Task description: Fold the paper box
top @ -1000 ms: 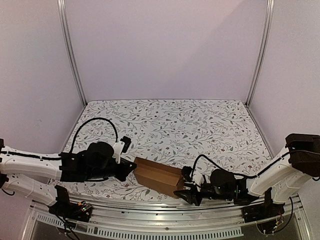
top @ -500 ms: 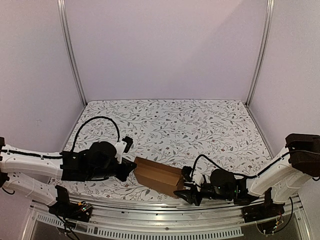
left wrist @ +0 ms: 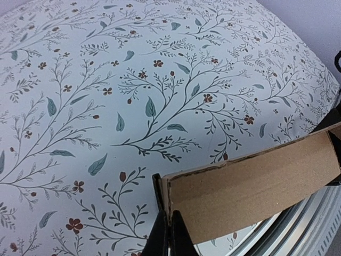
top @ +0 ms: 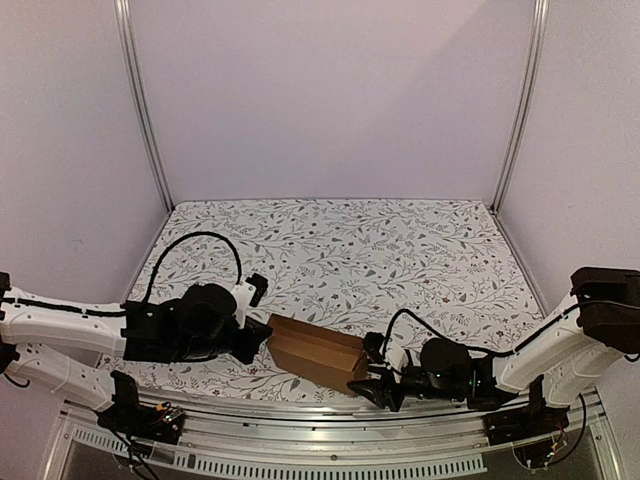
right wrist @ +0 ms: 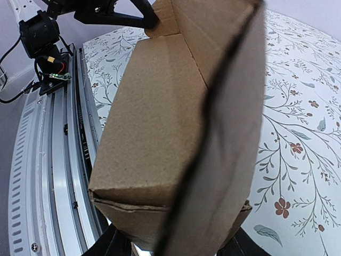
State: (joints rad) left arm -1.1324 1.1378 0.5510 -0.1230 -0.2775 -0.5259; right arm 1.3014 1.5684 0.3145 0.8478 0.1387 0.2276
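Observation:
The paper box (top: 315, 352) is a small elongated brown cardboard box, held above the table near its front edge between my two grippers. My left gripper (top: 262, 338) is at its left end. In the left wrist view the fingers (left wrist: 170, 226) are pinched shut on the thin end flap at the corner of the box (left wrist: 256, 181). My right gripper (top: 372, 385) is at the box's right end. In the right wrist view the box (right wrist: 160, 133) fills the frame, and the fingertips (right wrist: 109, 242) sit on either side of its end, closed against it.
The floral cloth (top: 380, 250) covers the table. A metal rail (top: 300, 415) runs along the near edge just below the box. Grey frame posts (top: 145, 110) and pale walls stand at the back and sides.
My left wrist has shifted slightly to the right, toward the box. The box and the right arm have barely moved.

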